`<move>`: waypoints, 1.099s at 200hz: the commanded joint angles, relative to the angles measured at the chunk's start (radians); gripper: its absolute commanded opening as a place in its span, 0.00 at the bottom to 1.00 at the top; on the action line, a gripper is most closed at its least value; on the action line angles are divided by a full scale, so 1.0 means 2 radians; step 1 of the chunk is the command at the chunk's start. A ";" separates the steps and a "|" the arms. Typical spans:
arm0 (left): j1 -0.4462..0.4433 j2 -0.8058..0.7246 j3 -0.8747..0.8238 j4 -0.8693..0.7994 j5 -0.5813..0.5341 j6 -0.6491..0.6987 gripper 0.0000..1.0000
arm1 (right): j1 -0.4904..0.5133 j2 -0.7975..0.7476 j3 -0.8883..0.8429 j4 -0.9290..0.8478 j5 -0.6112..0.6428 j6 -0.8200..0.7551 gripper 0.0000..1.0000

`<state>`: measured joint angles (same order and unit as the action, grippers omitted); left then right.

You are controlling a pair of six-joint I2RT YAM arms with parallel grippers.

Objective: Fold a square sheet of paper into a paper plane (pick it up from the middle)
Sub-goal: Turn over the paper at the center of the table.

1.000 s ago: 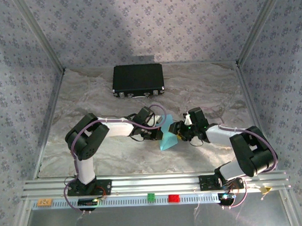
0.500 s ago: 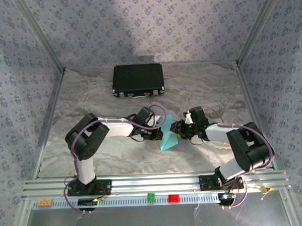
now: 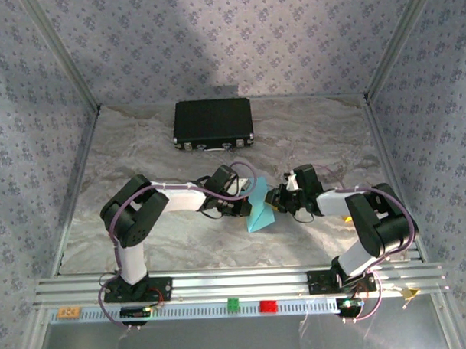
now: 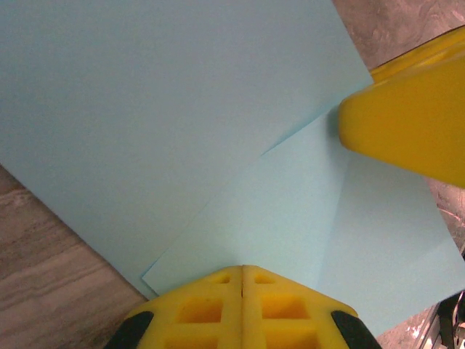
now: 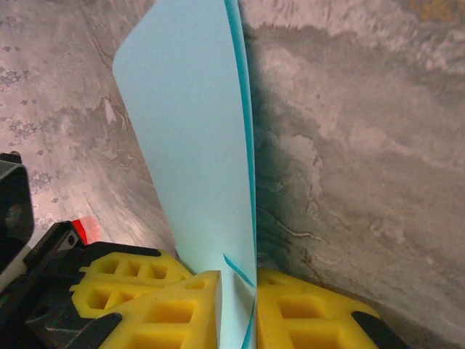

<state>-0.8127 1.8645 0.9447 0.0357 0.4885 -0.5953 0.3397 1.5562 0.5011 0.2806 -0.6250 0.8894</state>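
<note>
Paper (image 3: 261,212) centre — case (image 3: 213,123) behind it

Smooth matt paper (image 4: 160,123); seemingly stone tabletop (image 3: 166,238)

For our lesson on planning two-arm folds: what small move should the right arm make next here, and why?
Probably close the right gripper firmly on the square sheet of paper. The sheet stands between its fingers, but a firm pinch cannot be confirmed, while the left gripper is shut on another part of the sheet. A hold on both sides seems needed before creasing.

Light-blue paper (image 3: 261,213), yellow fingers (image 4: 407,123), black case (image 3: 213,121), grey marbled table (image 3: 140,151).
</note>
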 commanded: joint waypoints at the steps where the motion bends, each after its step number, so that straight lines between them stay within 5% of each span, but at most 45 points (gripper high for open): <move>1: 0.002 -0.002 -0.008 -0.011 0.004 -0.001 0.04 | -0.006 0.002 -0.007 0.013 -0.012 -0.005 0.16; 79: 0.002 -0.029 -0.006 -0.012 0.006 -0.004 0.15 | -0.007 -0.012 -0.009 0.012 -0.016 -0.010 0.06; 116: 0.002 -0.073 -0.009 -0.028 -0.019 0.002 0.20 | -0.006 -0.064 0.006 -0.066 0.016 -0.047 0.06; 178: 0.004 -0.181 -0.036 -0.034 -0.105 0.011 0.17 | 0.024 -0.174 0.091 -0.305 0.167 -0.151 0.07; 220: 0.010 -0.257 -0.071 -0.033 -0.175 0.015 0.14 | 0.088 -0.203 0.170 -0.450 0.364 -0.182 0.07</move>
<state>-0.8043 1.4326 0.8482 -0.0116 0.2558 -0.5842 0.4576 1.1782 0.7586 -0.3622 -0.1921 0.5991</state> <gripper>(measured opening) 0.142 0.073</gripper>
